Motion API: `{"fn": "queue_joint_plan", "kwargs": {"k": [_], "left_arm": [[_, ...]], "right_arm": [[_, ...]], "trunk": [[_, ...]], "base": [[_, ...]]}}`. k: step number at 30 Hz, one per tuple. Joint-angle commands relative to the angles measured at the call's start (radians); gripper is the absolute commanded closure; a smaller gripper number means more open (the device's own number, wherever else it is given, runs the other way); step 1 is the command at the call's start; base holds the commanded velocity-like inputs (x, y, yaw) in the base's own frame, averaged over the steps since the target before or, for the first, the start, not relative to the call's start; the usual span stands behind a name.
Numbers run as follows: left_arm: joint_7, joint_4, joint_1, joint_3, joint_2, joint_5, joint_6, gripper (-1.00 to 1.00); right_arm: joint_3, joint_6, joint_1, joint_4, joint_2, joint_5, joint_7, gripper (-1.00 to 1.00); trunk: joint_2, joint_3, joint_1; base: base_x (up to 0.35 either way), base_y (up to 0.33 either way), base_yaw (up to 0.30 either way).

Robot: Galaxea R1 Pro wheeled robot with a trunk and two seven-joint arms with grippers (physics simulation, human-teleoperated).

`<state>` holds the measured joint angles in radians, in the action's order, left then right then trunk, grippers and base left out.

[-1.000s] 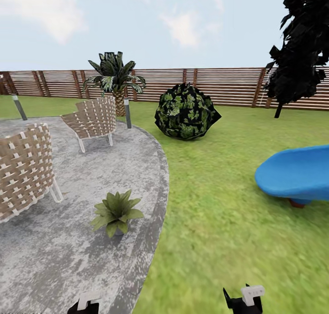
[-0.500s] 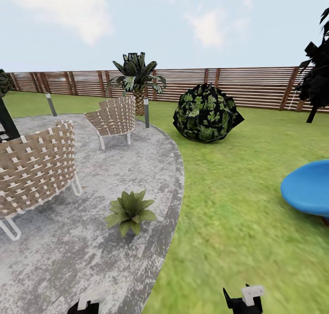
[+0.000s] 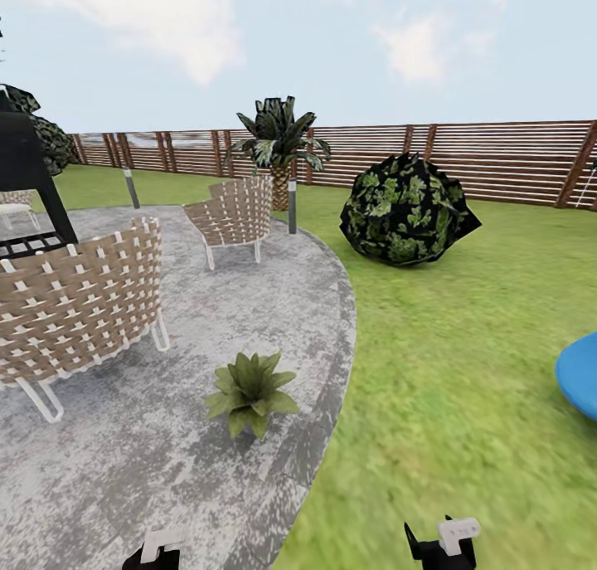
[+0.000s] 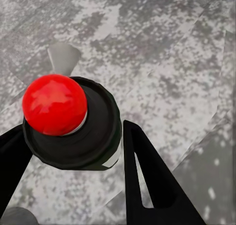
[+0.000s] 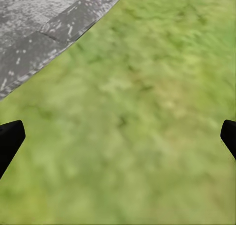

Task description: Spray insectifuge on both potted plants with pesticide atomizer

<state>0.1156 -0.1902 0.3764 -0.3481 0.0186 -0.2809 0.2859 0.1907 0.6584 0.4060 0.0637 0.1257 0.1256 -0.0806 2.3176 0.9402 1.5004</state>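
Observation:
In the left wrist view the pesticide atomizer (image 4: pixel 73 136) is seen from above, a dark round body with a red bit (image 4: pixel 54 104) on top and a pale nozzle. My left gripper (image 4: pixel 73 131) is shut on it, over the grey paving. One potted plant (image 3: pixel 249 390), a low green rosette, stands on the grey paved circle (image 3: pixel 149 454) near its edge, ahead of the left gripper (image 3: pixel 157 549). A second potted plant is out of view. My right gripper (image 5: pixel 120 136) hangs open over the lawn (image 3: pixel 464 371), empty, and appears at the head view's lower edge (image 3: pixel 444 545).
Two woven chairs (image 3: pixel 79 304) (image 3: pixel 234 213) stand on the paving, with a black frame structure (image 3: pixel 29 180) behind the near one. Grey bollard lamps (image 3: pixel 292 207) (image 3: pixel 131 188), a palm (image 3: pixel 278 143) and a dark shrub (image 3: pixel 408 209) stand before the wooden fence (image 3: pixel 497 159). A blue object (image 3: pixel 580 379) lies right.
The head view has swung left, so the whole scene sits further right: the blue object is nearly out of frame and the black structure has come in at left. The grippers hold their places.

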Motion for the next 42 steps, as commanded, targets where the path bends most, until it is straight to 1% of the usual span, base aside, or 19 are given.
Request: {"fn": "queue_joint_plan", "kwargs": {"k": [1, 8, 13, 15, 17, 19, 20, 22, 23, 25, 28, 29, 31, 33, 36, 37, 40, 41, 42], "left_arm": [[0.004, 0.001, 0.001, -0.005, 0.0, -0.011, 0.004, 1.0], [0.003, -0.001, 0.001, -0.004, 0.0, -0.012, 0.005, 1.0], [-0.009, -0.014, 0.006, 0.007, -0.001, -0.017, -0.001, 1.0], [-0.012, -0.015, 0.013, 0.036, 0.002, -0.029, -0.006, 1.0], [-0.014, -0.016, 0.016, 0.089, 0.009, -0.05, -0.007, 1.0], [-0.029, -0.028, 0.02, 0.154, 0.013, -0.07, -0.008, 1.0], [-0.042, -0.041, 0.02, 0.176, 0.014, -0.077, -0.008, 1.0], [-0.116, -0.098, 0.021, 0.229, 0.017, -0.103, -0.012, 1.0], [-0.149, -0.118, 0.021, 0.239, 0.018, -0.111, -0.015, 1.0], [-0.255, -0.17, 0.021, 0.252, 0.023, -0.148, -0.055, 1.0], [-0.392, -0.239, 0.022, 0.255, 0.027, -0.215, -0.128, 1.0], [-0.512, -0.305, 0.022, 0.256, 0.028, -0.259, -0.18, 1.0], [-0.63, -0.364, 0.022, 0.256, 0.029, -0.29, -0.231, 1.0], [-0.73, -0.423, 0.022, 0.256, 0.03, -0.316, -0.281, 1.0], [-0.833, -0.475, 0.022, 0.256, 0.029, -0.372, -0.326, 1.0], [-0.865, -0.485, 0.022, 0.257, 0.027, -0.401, -0.334, 1.0], [-0.94, -0.494, 0.022, 0.256, 0.02, -0.501, -0.341, 1.0], [-0.96, -0.496, 0.022, 0.257, 0.016, -0.527, -0.342, 1.0], [-0.977, -0.496, 0.022, 0.257, 0.014, -0.545, -0.342, 1.0]], "right_arm": [[0.004, 0.003, 0.001, -0.001, -0.002, 0.011, -0.008, -1.0], [0.003, 0.003, 0.001, 0.001, -0.003, 0.011, -0.007, -1.0], [0.007, 0.003, 0.001, 0.005, -0.002, 0.008, -0.009, -1.0], [0.019, 0.003, 0.001, 0.009, -0.003, 0.004, -0.01, -1.0], [0.049, 0.002, 0.002, 0.029, -0.003, -0.012, -0.013, -1.0], [0.104, -0.006, 0.002, 0.117, 0.001, -0.067, -0.015, -1.0], [0.117, -0.017, 0.001, 0.149, 0.002, -0.09, -0.015, -1.0], [0.134, -0.096, 0.002, 0.225, 0.004, -0.164, -0.026, -1.0], [0.137, -0.132, 0.003, 0.241, 0.004, -0.186, -0.036, -1.0], [0.14, -0.217, 0.021, 0.283, 0.003, -0.237, -0.102, -1.0], [0.142, -0.249, 0.045, 0.323, 0.0, -0.262, -0.204, -1.0], [0.142, -0.258, 0.066, 0.337, -0.001, -0.269, -0.28, -1.0], [0.142, -0.261, 0.089, 0.342, -0.001, -0.272, -0.348, -1.0], [0.142, -0.262, 0.107, 0.344, -0.001, -0.272, -0.422, -1.0], [0.143, -0.263, 0.123, 0.345, -0.002, -0.283, -0.506, -1.0], [0.144, -0.263, 0.125, 0.348, -0.003, -0.306, -0.537, -1.0], [0.144, -0.269, 0.13, 0.398, -0.013, -0.428, -0.638, -1.0], [0.144, -0.293, 0.132, 0.414, -0.024, -0.45, -0.654, 1.0], [0.144, -0.328, 0.132, 0.423, -0.031, -0.461, -0.664, 1.0]], "trunk": [[0.0, 0.001, 0.0], [0.0, 0.001, 0.0], [0.0, 0.001, 0.0], [0.0, 0.001, 0.0], [0.0, 0.001, 0.0], [0.0, 0.001, 0.0], [0.0, 0.001, 0.0], [0.0, 0.001, 0.0], [0.0, 0.001, 0.0], [0.0, 0.001, 0.0], [0.0, 0.001, 0.0], [0.0, 0.001, 0.0], [0.0, 0.001, 0.0], [0.0, 0.001, 0.0], [0.0, 0.001, 0.0], [0.0, 0.001, 0.0], [0.0, 0.001, 0.0], [0.0, 0.001, 0.0], [0.0, 0.001, 0.0]], "base": [[0.035, -0.023, 0.012], [0.036, -0.045, 0.063], [0.003, -0.003, 0.057], [0.0, 0.0, 0.007], [0.0, 0.0, 0.002], [0.0, 0.0, 0.0], [0.0, 0.0, 0.0], [0.0, 0.0, 0.0], [0.0, 0.0, 0.0], [0.0, 0.0, 0.0], [0.0, 0.0, 0.0], [0.0, 0.0, 0.0], [0.0, 0.0, 0.0], [0.0, 0.0, 0.0], [0.0, 0.0, 0.0], [0.0, 0.0, 0.0], [0.0, 0.0, 0.0], [0.0, 0.0, 0.0], [0.0, 0.0, 0.0]]}}
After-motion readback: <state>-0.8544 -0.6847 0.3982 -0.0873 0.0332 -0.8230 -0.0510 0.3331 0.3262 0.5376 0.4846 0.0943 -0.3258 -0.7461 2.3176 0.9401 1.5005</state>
